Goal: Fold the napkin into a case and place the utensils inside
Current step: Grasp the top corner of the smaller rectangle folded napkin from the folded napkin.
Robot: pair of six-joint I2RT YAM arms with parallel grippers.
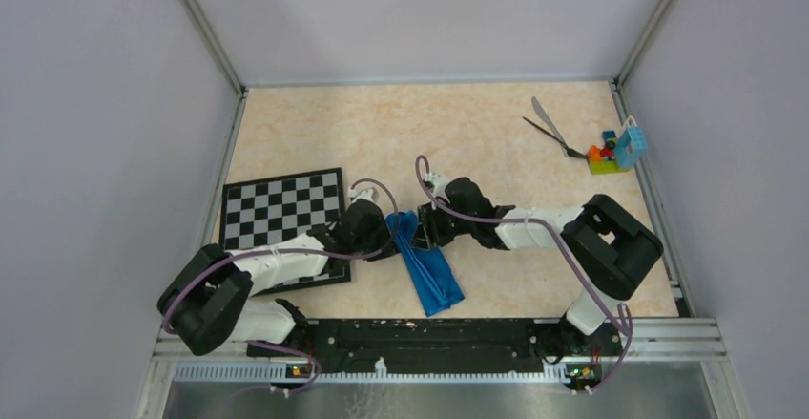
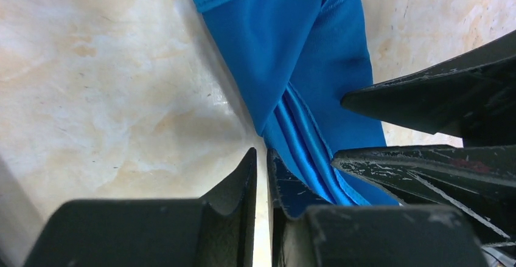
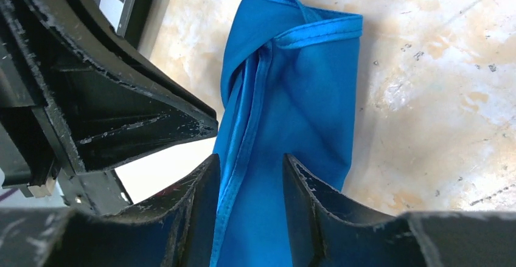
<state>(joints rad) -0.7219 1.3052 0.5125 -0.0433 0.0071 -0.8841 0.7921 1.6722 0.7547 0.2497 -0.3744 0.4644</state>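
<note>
The napkin point(image 1: 429, 271) lies on the tabletop point(image 1: 477, 133) as a narrow, twisted blue strip. It sits near the front middle and slants from between the two arms toward the near edge. In the wrist views we see its hemmed edges folded over one another, with long creases running down its length.

The right fingers point(image 3: 251, 160) stand well apart, one over the strip's left edge and the other over the middle of the cloth. The cloth passes flat beneath the gap, and we see no pinch on it. The left fingers point(image 2: 261, 157) are parted by only a thin slit, through which the bare tabletop shows. The napkin's edge lies just beside one of them, against its outer side, and nothing sits between them. The two pairs of fingers meet tip to tip over the same end of the strip.

A chessboard point(image 1: 281, 209) lies just left of the napkin, partly under the left arm. The utensils point(image 1: 553, 136) lie crossed at the far right corner, well apart from the napkin and touching a cluster of toy blocks point(image 1: 611, 150).
</note>
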